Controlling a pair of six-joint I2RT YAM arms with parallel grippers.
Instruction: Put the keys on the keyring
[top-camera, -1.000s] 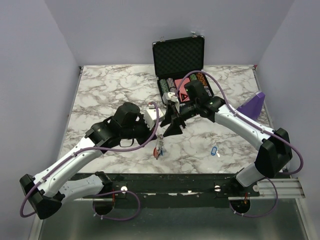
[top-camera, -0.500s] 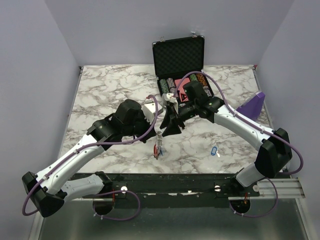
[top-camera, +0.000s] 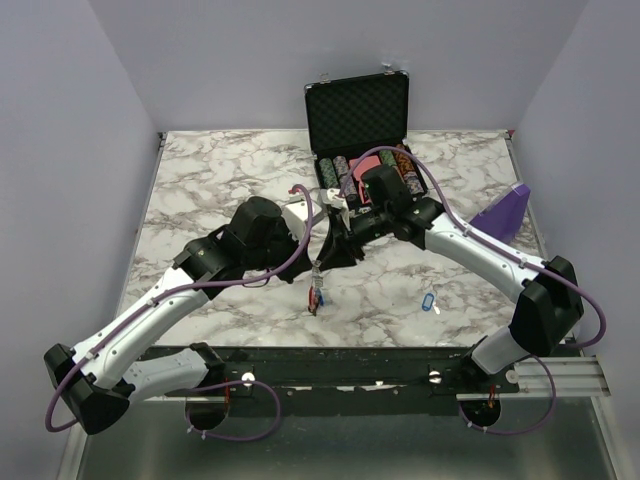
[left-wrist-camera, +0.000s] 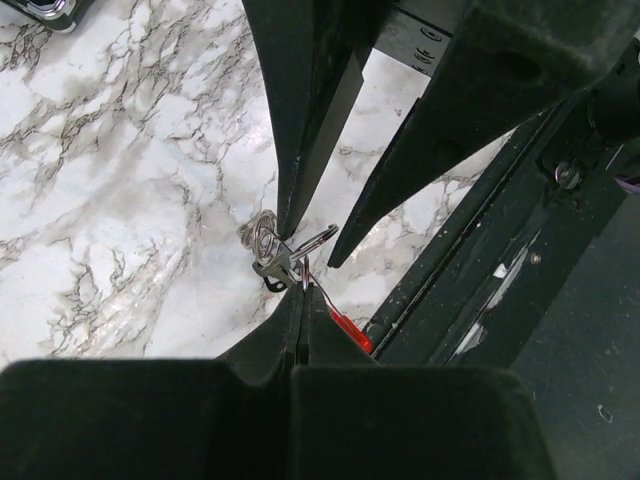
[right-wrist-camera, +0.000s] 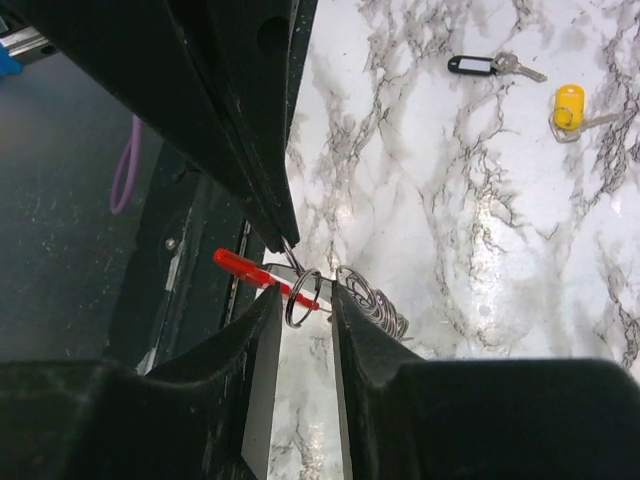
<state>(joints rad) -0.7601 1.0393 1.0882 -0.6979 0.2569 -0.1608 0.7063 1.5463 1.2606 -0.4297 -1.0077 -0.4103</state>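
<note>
Left tool (left-wrist-camera: 298, 318) and right tool (right-wrist-camera: 305, 300) meet at the keyring (right-wrist-camera: 243, 267), above the near middle of the surface (top-camera: 220, 180).
The left tool is pinched fully closed on the red and silver keyring. The right tool stands partly open, fingers either side of a key's split ring (right-wrist-camera: 303, 290); contact cannot be told. A blue-tagged key (top-camera: 429, 301) lies on the surface to the right.

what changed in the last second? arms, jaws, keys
The right gripper barely moved, but its jaws narrowed around a small split ring of the keys. Whether it grips the ring yet is unclear. The left gripper shifted only slightly and stays shut on the red keyring. The loose blue-tagged key and the open chip case have not moved.
</note>
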